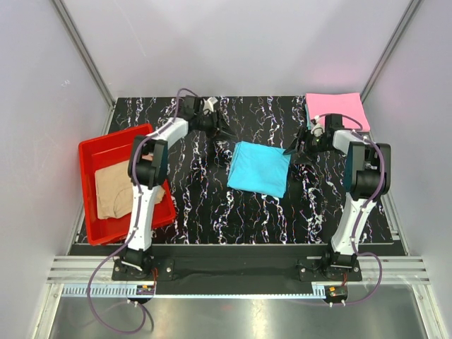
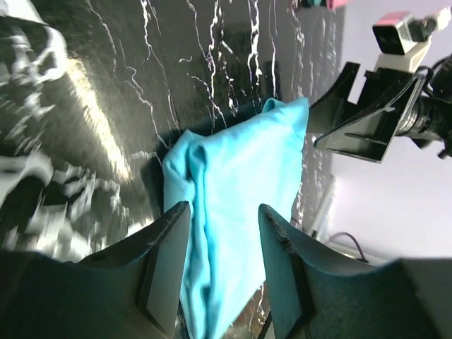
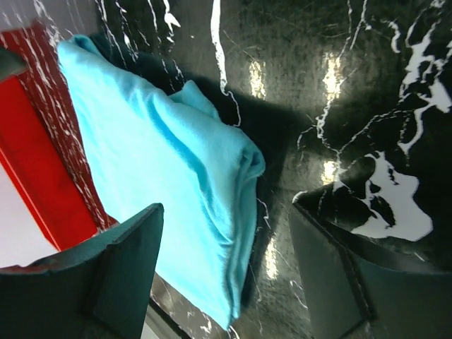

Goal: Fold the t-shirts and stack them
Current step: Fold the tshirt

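The turquoise-blue t-shirt [image 1: 259, 168] lies folded into a rough square in the middle of the table. My left gripper [image 1: 223, 134] hovers just off its far left corner. In the left wrist view its jaws [image 2: 224, 219] stand open, the shirt [image 2: 233, 183] showing between the fingers with no grip on it. My right gripper [image 1: 294, 151] is at the shirt's far right corner, open [image 3: 226, 208], over the folded edge of the cloth [image 3: 176, 176]. A pink t-shirt [image 1: 336, 109] lies folded at the back right. A tan t-shirt [image 1: 113, 191] sits crumpled in the tray.
A red plastic tray [image 1: 95, 148] stands at the table's left edge beside the left arm, and also shows in the right wrist view [image 3: 42, 176]. The black marbled table [image 1: 212, 205] is walled by white panels on three sides.
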Controlling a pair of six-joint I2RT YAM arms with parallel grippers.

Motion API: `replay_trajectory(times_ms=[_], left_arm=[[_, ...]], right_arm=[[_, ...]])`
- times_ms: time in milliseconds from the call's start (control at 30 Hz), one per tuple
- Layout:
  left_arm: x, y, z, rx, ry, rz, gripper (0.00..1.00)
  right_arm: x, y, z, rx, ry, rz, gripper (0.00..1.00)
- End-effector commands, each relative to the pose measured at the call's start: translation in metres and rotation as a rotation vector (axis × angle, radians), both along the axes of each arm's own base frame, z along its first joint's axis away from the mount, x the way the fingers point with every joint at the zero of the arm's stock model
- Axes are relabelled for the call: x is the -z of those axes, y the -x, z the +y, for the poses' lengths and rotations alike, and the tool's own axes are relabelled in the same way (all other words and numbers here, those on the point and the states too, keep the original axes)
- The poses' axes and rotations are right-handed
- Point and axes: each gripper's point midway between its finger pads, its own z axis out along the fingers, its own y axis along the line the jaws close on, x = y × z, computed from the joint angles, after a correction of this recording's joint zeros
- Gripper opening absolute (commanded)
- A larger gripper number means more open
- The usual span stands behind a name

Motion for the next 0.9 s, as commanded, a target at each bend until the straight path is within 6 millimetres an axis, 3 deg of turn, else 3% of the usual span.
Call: replay_trajectory(times_ms=[0, 33, 100, 133, 167, 200, 267, 300, 367, 500, 633, 867], left_arm=[[-0.066, -0.007, 0.023, -0.054, -0.142, -0.162, 0.48], [-0.073, -0.005, 0.028, -0.057, -0.176, -0.193, 0.48], [-0.061, 0.008, 0.037, -0.066, -0.239, -0.169, 0.47], [-0.074, 0.015, 0.038, -0.067, -0.244, -0.193, 0.46], [-0.077, 0.021, 0.034, -0.061, -0.242, -0.207, 0.43], [-0.062, 0.037, 0.034, -0.048, -0.248, -0.168, 0.43], [-0.076, 0.054, 0.024, -0.021, -0.217, -0.213, 0.42], [-0.063, 0.068, 0.022, -0.003, -0.223, -0.182, 0.4], [-0.065, 0.084, 0.013, 0.033, -0.2, -0.191, 0.4], [-0.032, 0.107, 0.009, 0.063, -0.214, -0.128, 0.39], [0.005, 0.114, 0.013, 0.067, -0.253, -0.07, 0.36], [0.041, 0.122, 0.022, 0.066, -0.313, -0.003, 0.33]], right_arm=[[0.006, 0.001, -0.011, -0.051, 0.074, 0.013, 0.8], [0.011, 0.002, -0.011, -0.062, 0.072, 0.025, 0.8], [0.014, -0.001, -0.011, -0.068, 0.071, 0.036, 0.81], [0.016, -0.001, -0.011, -0.074, 0.073, 0.037, 0.81], [0.015, -0.003, -0.011, -0.076, 0.071, 0.037, 0.82], [0.018, -0.003, -0.011, -0.079, 0.068, 0.042, 0.82], [0.018, -0.005, -0.009, -0.085, 0.052, 0.041, 0.83], [0.018, -0.005, -0.008, -0.087, 0.046, 0.04, 0.84], [0.02, -0.006, -0.007, -0.095, 0.036, 0.04, 0.85], [0.02, -0.005, -0.003, -0.11, 0.025, 0.048, 0.87], [0.021, -0.009, -0.001, -0.126, 0.067, 0.044, 0.89], [0.022, -0.012, -0.002, -0.15, 0.073, 0.05, 0.89]])
